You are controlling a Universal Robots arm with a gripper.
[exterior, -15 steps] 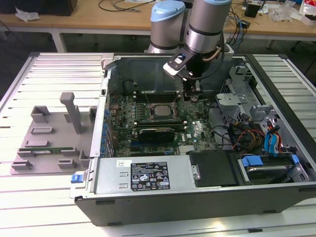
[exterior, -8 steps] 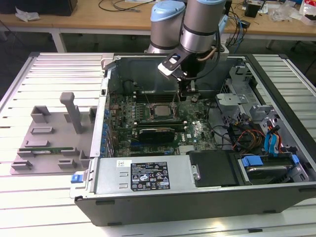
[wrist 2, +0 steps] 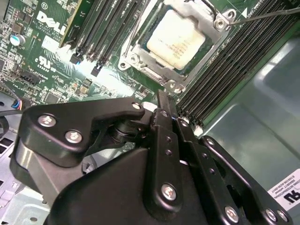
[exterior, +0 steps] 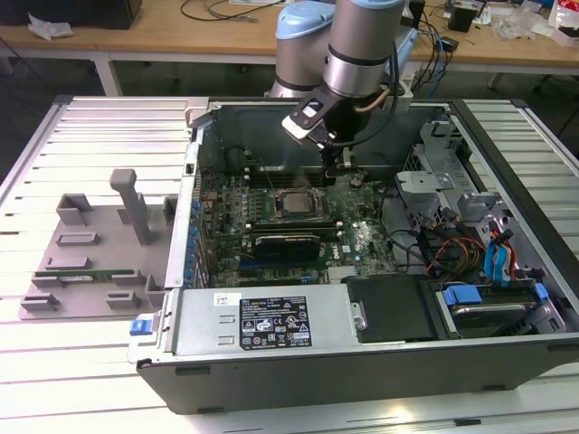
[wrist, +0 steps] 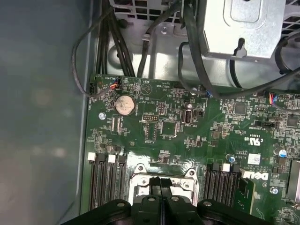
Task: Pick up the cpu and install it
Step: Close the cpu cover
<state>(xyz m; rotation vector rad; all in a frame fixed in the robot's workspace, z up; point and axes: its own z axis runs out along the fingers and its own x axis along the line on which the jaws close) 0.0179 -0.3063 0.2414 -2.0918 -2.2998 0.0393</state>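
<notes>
Already in place: small flat silver-grey square cpu (wrist 2: 176,40) lies within the metal socket frame (wrist 2: 216,23) on the green motherboard (wrist 2: 51,70).
Black gripper (wrist 2: 162,97) hovers just beside that socket, its 2 fingers pressed together, gripping nothing.

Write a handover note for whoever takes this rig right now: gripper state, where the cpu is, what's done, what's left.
Gripper: shut, holding nothing, low over the motherboard at the edge of the socket.
Cpu: lying flat in the socket, metal top up, inside the open case.
Done: cpu is picked and seated in the socket.
Left: these views don't show whether the socket is latched, so check that.
</notes>
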